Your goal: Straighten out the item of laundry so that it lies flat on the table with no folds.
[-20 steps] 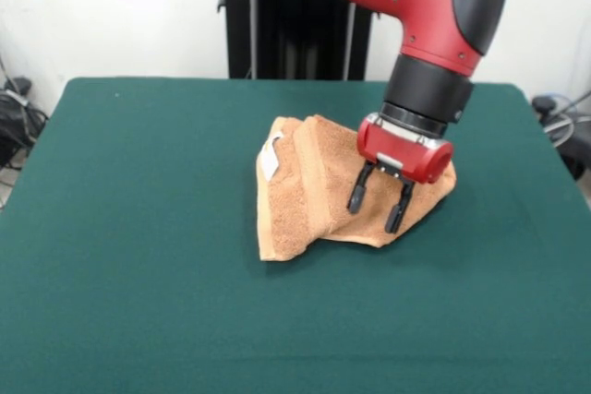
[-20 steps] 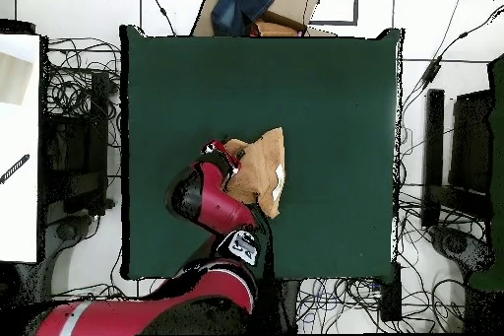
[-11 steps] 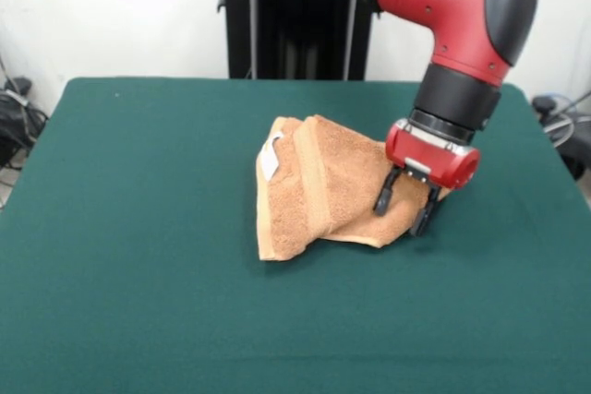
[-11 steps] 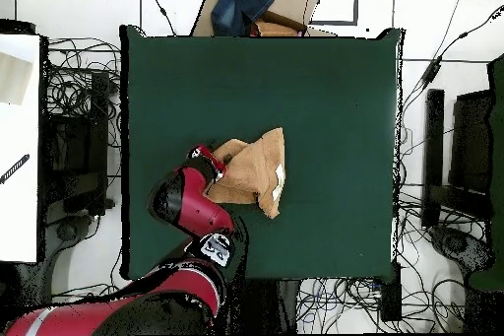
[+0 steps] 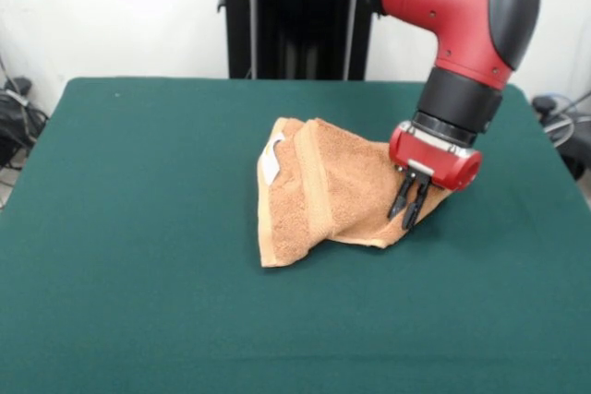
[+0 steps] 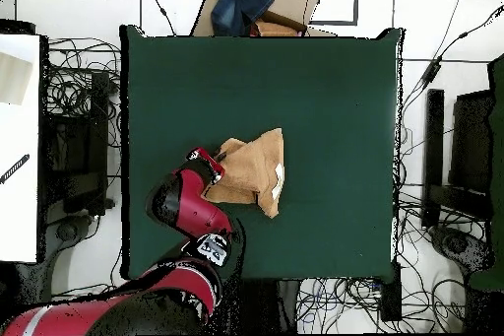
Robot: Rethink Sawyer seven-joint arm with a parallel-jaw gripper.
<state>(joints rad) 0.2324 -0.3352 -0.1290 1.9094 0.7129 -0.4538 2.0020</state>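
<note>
My jaws [image 5: 410, 209] are pinched together on the right-hand corner of the towel [image 5: 323, 186], at the right of centre in the front view, with the 2 black fingers [image 5: 403, 200] drawn nearly against each other and the cloth edge caught between them as far as I can judge; the very tips sit right at the fabric, so I read this as a grip on the corner, not an empty close. The towel lies a little right of the middle of the desk [image 5: 138, 228], and it is far from flat: the left part is doubled over itself in a tall fold with the border band running down it and the small white label [image 5: 271, 159] showing near the upper left of the heap, while the right part slopes up toward my grip. In the overhead view the cloth [image 6: 254, 168] shows as an uneven, roughly triangular shape near the middle of the green top, with my red wrist [image 6: 202, 162] at its left tip. So I judge the job barely begun: 1 corner is taken, nothing is spread yet. What is left is to draw this corner outward to open the fold, then deal with the doubled side and smooth any creases that remain
</note>
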